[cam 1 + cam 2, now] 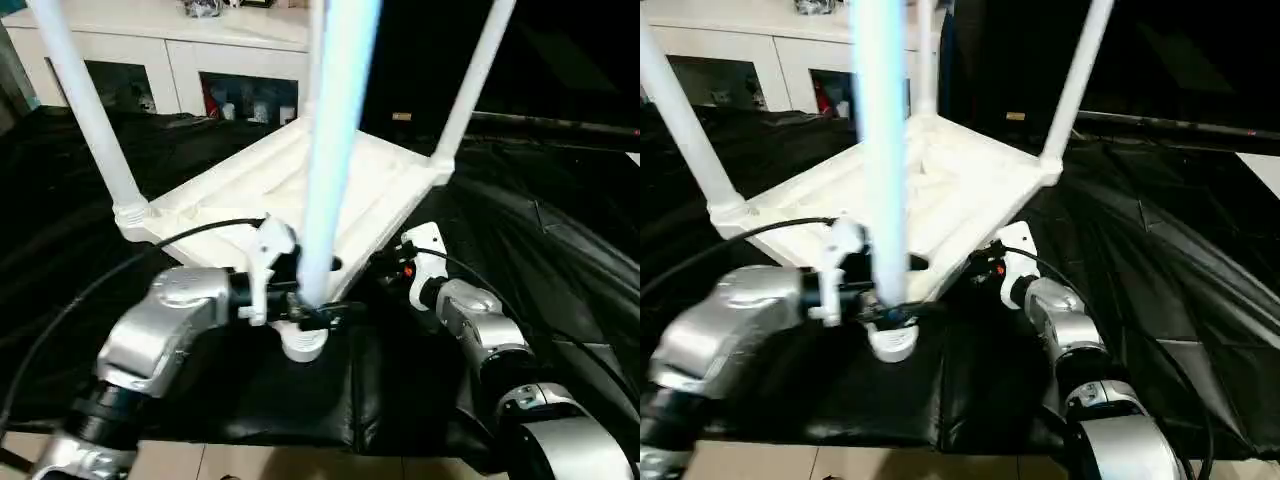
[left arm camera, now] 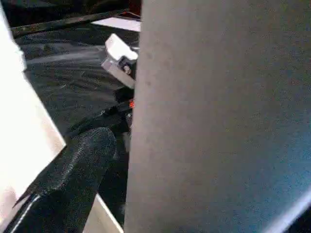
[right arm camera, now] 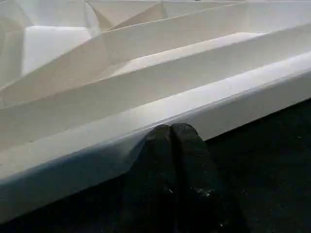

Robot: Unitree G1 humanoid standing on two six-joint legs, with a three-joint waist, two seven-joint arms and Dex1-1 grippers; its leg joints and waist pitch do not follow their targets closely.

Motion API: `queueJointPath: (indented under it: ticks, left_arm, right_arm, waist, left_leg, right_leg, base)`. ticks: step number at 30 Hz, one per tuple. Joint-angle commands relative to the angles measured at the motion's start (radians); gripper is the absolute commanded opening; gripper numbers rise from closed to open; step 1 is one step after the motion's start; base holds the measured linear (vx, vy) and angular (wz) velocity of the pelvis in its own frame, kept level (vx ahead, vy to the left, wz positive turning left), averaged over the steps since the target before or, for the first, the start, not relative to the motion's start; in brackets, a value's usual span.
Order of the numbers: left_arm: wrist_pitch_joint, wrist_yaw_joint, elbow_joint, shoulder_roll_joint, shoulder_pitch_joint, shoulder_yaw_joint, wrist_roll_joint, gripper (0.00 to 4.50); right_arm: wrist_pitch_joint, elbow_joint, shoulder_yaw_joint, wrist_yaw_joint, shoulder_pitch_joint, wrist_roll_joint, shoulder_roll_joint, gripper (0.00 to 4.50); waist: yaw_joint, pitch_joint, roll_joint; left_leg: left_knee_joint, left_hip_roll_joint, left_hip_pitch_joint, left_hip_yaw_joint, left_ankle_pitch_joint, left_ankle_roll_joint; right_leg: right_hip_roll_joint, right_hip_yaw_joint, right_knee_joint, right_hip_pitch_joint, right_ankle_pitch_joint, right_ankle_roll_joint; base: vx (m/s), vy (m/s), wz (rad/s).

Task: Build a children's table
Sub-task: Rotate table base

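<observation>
Tabletop [image 1: 300,185] lies ribs-up mid-surface [image 1: 90,230], legs rising at its 9, 12 and 3 o'clock corners. Left gripper [image 1: 305,312] fingers spread wide around the nearest leg [image 1: 335,130] at the 6 o'clock corner. Right gripper [image 3: 171,141] fingers clenched empty, tips at the tabletop's near edge; bare black surface at 3 o'clock.

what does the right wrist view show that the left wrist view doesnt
Right wrist view alone: the tabletop's ribbed underside and the right gripper, its two black fingers pressed together against the tabletop's rim. Left wrist view alone: the near leg close up, one black finger of the left gripper beside it, and the right wrist beyond. Shared: the white tabletop's edge and the black cloth beneath.
</observation>
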Motion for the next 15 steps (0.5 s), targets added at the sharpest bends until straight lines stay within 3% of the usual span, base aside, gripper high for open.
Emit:
queueJointPath:
  ticks: [1,6,7,9,10,11,12,13,14,15]
  left_arm:
    - [-0.029,0.015,0.015,-0.043,-0.034,-0.045,0.019,4.50]
    - [-0.063,0.024,0.042,-0.116,-0.056,-0.087,0.035,4.50]
    - [-0.076,0.030,0.058,-0.145,-0.067,-0.103,0.048,4.50]
    - [-0.084,0.031,0.068,-0.155,-0.073,-0.108,0.055,4.50]
    - [-0.094,0.035,0.084,-0.168,-0.083,-0.113,0.063,4.50]
    - [-0.099,0.038,0.091,-0.175,-0.088,-0.114,0.067,4.50]
    - [-0.122,0.050,0.111,-0.191,-0.097,-0.114,0.081,4.50]
    - [-0.133,0.056,0.119,-0.197,-0.100,-0.113,0.089,4.50]
    - [-0.140,0.058,0.126,-0.200,-0.102,-0.112,0.092,4.50]
    - [-0.144,0.060,0.130,-0.202,-0.103,-0.111,0.093,4.50]
  right_arm:
    - [-0.012,-0.023,0.027,0.056,0.005,-0.001,0.022,0.07]
    - [-0.009,-0.052,0.040,0.112,0.027,0.007,0.032,0.07]
    - [-0.008,-0.069,0.049,0.133,0.036,0.010,0.038,0.07]
    - [-0.008,-0.073,0.052,0.138,0.038,0.010,0.040,0.07]
    - [-0.009,-0.076,0.054,0.141,0.039,0.009,0.042,0.07]
    - [-0.009,-0.076,0.054,0.140,0.040,0.008,0.043,0.07]
    - [-0.010,-0.078,0.052,0.136,0.043,0.007,0.042,0.07]
    - [-0.011,-0.079,0.050,0.132,0.044,0.006,0.040,0.07]
    - [-0.008,-0.080,0.046,0.135,0.046,0.009,0.040,0.07]
    - [-0.005,-0.081,0.044,0.138,0.047,0.011,0.040,0.07]
  waist:
    - [0.007,-0.063,0.025]
    - [0.007,-0.064,0.020]
    - [0.008,-0.064,0.033]
    - [0.003,-0.065,0.023]
    - [0.005,-0.065,0.038]
    - [0.000,-0.065,0.029]
    - [0.001,-0.065,0.027]
    - [0.001,-0.065,0.027]
    - [0.004,-0.065,0.037]
    - [0.001,-0.064,0.032]
  left_leg:
    - [-0.084,0.055,0.024,-0.034,-0.385,-0.059]
    - [-0.082,0.055,0.020,-0.034,-0.374,-0.038]
    - [-0.081,0.054,0.021,-0.035,-0.375,-0.039]
    - [-0.083,0.055,0.017,-0.036,-0.375,-0.034]
    - [-0.083,0.055,0.018,-0.039,-0.380,-0.038]
    - [-0.083,0.055,0.016,-0.038,-0.386,-0.037]
    - [-0.082,0.055,0.017,-0.037,-0.382,-0.033]
    - [-0.081,0.054,0.017,-0.037,-0.381,-0.030]
    - [-0.080,0.054,0.020,-0.037,-0.379,-0.028]
    - [-0.080,0.055,0.018,-0.036,-0.380,-0.025]
  right_leg:
    - [-0.058,0.044,-0.082,0.035,-0.331,-0.200]
    - [-0.060,0.043,-0.084,0.039,-0.318,-0.211]
    - [-0.060,0.044,-0.082,0.039,-0.314,-0.211]
    - [-0.057,0.041,-0.082,0.042,-0.301,-0.216]
    - [-0.060,0.041,-0.080,0.043,-0.302,-0.218]
    - [-0.058,0.039,-0.084,0.043,-0.305,-0.217]
    - [-0.060,0.040,-0.083,0.044,-0.306,-0.220]
    - [-0.059,0.040,-0.085,0.043,-0.309,-0.220]
    - [-0.061,0.041,-0.085,0.041,-0.308,-0.224]
    - [-0.060,0.040,-0.086,0.042,-0.304,-0.226]
  base:
    - [0.000,0.000,0.00]
    - [0.000,0.000,0.00]
    - [0.000,0.000,0.00]
    - [0.000,0.000,0.00]
    - [0.000,0.000,0.00]
    - [0.000,0.000,0.00]
    - [0.000,0.000,0.00]
    - [0.000,0.000,0.00]
    - [0.000,0.000,0.00]
    - [0.000,0.000,0.00]
